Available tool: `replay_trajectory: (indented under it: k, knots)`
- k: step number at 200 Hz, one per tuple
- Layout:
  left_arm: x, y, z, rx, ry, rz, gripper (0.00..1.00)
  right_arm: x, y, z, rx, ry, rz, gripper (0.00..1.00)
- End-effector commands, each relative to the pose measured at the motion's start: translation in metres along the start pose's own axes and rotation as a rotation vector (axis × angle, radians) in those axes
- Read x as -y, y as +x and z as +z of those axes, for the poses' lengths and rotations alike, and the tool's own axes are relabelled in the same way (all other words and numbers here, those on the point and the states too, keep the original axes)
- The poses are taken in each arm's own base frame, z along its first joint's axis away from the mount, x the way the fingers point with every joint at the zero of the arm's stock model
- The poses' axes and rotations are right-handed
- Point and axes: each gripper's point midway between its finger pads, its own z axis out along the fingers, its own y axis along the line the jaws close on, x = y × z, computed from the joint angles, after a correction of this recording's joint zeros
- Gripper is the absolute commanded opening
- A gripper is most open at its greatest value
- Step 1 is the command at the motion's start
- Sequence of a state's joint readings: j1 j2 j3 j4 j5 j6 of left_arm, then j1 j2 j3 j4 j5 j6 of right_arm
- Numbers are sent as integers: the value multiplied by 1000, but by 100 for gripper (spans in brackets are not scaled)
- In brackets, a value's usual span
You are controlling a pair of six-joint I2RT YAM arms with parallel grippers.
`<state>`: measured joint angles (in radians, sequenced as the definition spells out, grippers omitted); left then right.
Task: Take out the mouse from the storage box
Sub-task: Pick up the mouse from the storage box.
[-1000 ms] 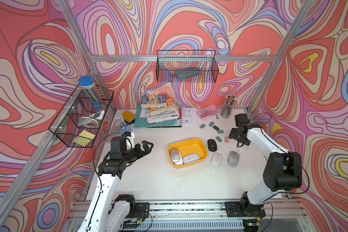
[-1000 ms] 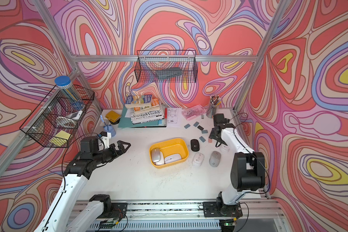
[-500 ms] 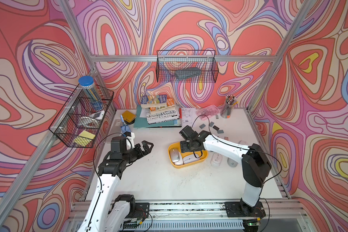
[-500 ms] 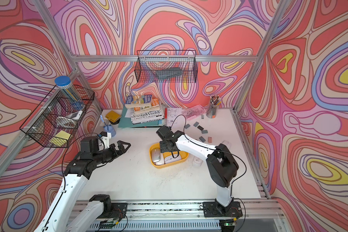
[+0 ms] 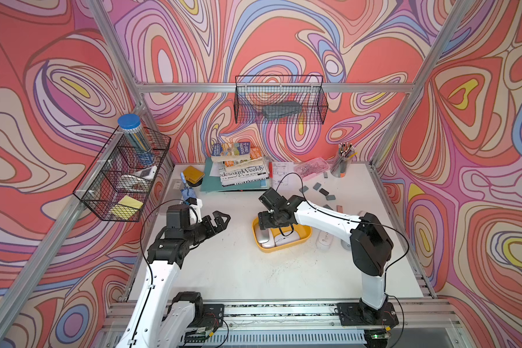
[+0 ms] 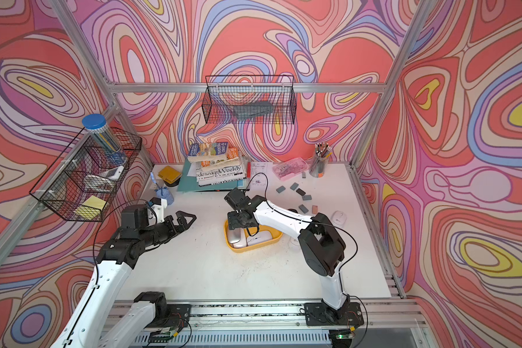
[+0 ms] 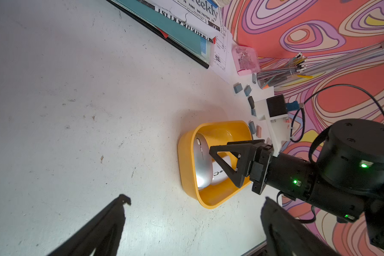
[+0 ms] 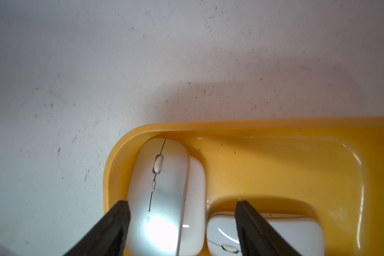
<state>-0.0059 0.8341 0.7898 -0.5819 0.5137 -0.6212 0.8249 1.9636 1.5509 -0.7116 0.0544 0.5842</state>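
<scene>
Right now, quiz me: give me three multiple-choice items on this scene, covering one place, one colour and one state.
1. Where is the right claw?
A. Over the storage box
B. Over the magazines
C. At the pencil cup

2. What colour is the storage box?
A. Green
B. Yellow
C. Black

3. What state is the left claw in?
A. Shut on a mouse
B. Shut on a pencil
C. Open and empty

Key:
1 A: the right wrist view shows it straddling the silver mouse inside the box.
2 B: the rim and walls are yellow in every view.
3 C: in both top views it is spread wide above bare table, away from the box.
</scene>
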Motion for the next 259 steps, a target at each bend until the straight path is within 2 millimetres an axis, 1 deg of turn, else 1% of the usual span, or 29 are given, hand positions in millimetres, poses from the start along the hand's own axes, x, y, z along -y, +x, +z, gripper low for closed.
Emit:
replay_trajectory:
  k: [1,24,50,73,106,132,177,191,215,238,250,259]
  knots:
    - [1,0,2,-3,11,9,99,-4,15,12,-52,10,-31,76]
    - [1,1,2,-4,13,11,99,-10,23,16,-71,-5,-52,77]
    - [1,1,1,-2,11,10,99,-7,31,24,-99,18,-67,76]
    - [1,1,1,-2,10,11,99,6,38,27,-118,73,-78,76]
    - [1,1,1,-1,10,11,99,31,41,22,-102,180,-99,76]
    - [1,1,0,0,9,12,99,43,39,18,-85,199,-79,76]
    - [0,2,1,-1,5,11,99,67,27,9,-64,227,-38,76]
    - [0,2,1,-1,6,11,99,74,27,10,-69,227,-30,76]
    - [0,2,1,-2,5,9,99,86,30,17,-91,243,-16,76]
    - [-1,2,1,-3,2,8,99,88,29,20,-90,234,-6,76]
    - [-1,2,2,-3,1,7,99,81,25,17,-66,192,-14,76]
    - [-2,1,2,-2,-1,6,99,72,20,12,-34,138,-22,76]
